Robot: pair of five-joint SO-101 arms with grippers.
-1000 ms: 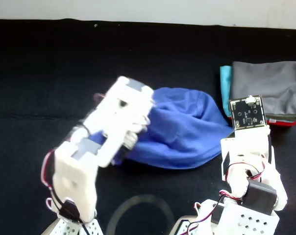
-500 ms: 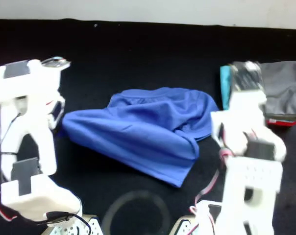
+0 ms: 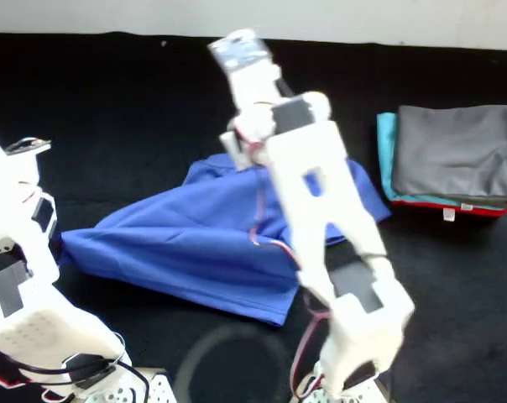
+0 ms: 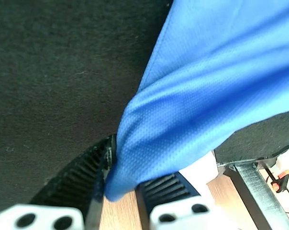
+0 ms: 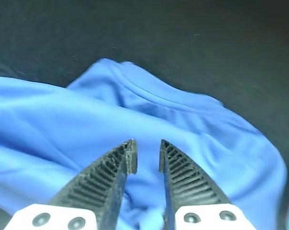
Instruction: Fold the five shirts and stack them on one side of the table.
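Observation:
A blue shirt [image 3: 220, 235] lies crumpled and half spread on the black table, its collar edge toward the back. At the table's left my left gripper [image 3: 56, 243] is shut on one corner of that shirt and holds the cloth pulled out sideways. The left wrist view shows the blue fabric [image 4: 192, 105] pinched between the ribbed fingers of the left gripper [image 4: 120, 182]. My right arm stretches across the shirt. Its right gripper [image 5: 147, 155] hangs just above the blue shirt [image 5: 63, 124] near the collar, open by a narrow gap and holding nothing.
A stack of folded shirts [image 3: 459, 151], grey on top with teal and red beneath, sits at the table's right side. The black table cover [image 3: 111, 92] stretches behind and left of the shirt. Past the table's edge, the left wrist view shows wooden floor [image 4: 192, 211].
My left gripper has dragged the shirt corner farther left, spreading the cloth. My right arm has swung from the right side up and over the shirt toward its collar.

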